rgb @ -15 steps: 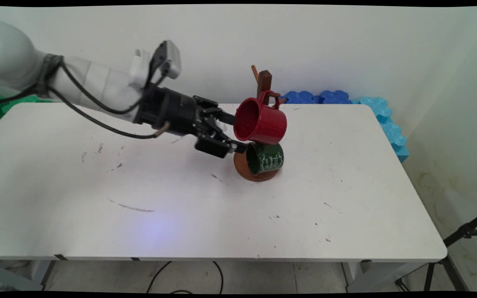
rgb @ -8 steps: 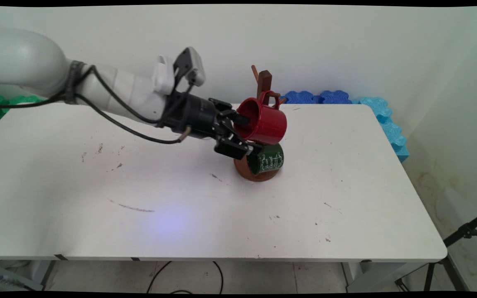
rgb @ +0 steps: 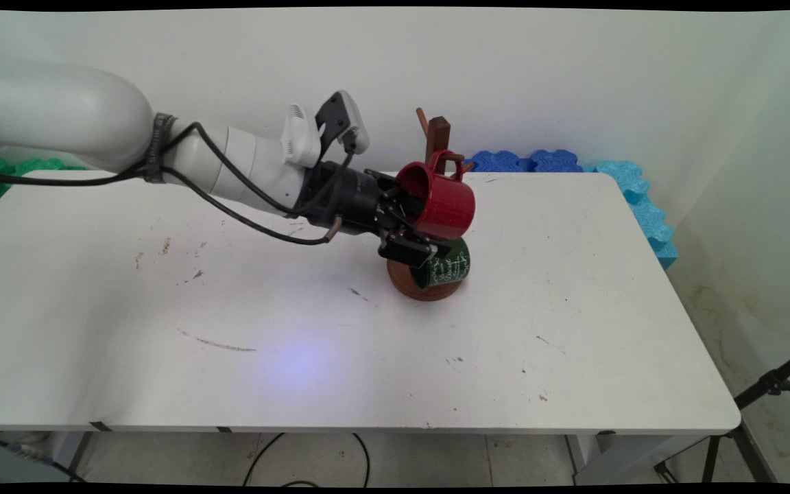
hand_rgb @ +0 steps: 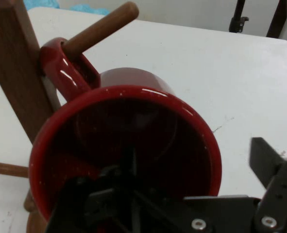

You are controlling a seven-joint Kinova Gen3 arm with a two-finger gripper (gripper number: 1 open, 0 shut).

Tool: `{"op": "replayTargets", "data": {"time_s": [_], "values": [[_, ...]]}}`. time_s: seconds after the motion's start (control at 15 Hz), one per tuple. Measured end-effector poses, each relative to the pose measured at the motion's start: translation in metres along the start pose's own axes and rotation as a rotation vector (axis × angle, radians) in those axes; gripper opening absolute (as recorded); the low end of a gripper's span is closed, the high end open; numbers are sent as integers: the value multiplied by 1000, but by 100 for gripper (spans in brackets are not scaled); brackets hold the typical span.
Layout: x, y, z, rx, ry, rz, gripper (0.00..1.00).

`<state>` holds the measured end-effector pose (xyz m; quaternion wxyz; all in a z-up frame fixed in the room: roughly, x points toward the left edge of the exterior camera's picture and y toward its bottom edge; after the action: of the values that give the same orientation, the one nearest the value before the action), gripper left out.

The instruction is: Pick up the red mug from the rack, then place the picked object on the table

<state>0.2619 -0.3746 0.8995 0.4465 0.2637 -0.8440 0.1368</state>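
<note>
the wide white table carries one cluster of things near its far middle, and blue foam blocks line its far right edge by the wall. the white robot arm with black cables reaches in from the left, low over the table, and its black two-finger gripper sits at the cluster. there a dark brown wooden mug stand with pegs rises from a round base. a glossy red ceramic mug hangs by its handle on an upper peg, mouth turned left toward the arm, and a dark green mug with white lettering hangs just below it, touching or nearly touching the red one.

the fingers are open and straddle the red mug's rim: one reaches inside the mouth, the other stands outside the wall, to its right in the hand view, so nothing is gripped.

the risks, as i judge them: a push along the arm's line could tip the light stand or slide it right, and a lower finger crowding the green mug could knock it off its peg. closing on the glossy curved wall could let the red mug slip or twist on the peg.
</note>
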Motion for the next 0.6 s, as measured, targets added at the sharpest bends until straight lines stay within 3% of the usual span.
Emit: {"op": "replayTargets", "data": {"time_s": [0.07, 0.6], "values": [[0, 0, 2, 1, 2, 0, 0], [2, -1, 10, 4, 15, 5, 0]]}}
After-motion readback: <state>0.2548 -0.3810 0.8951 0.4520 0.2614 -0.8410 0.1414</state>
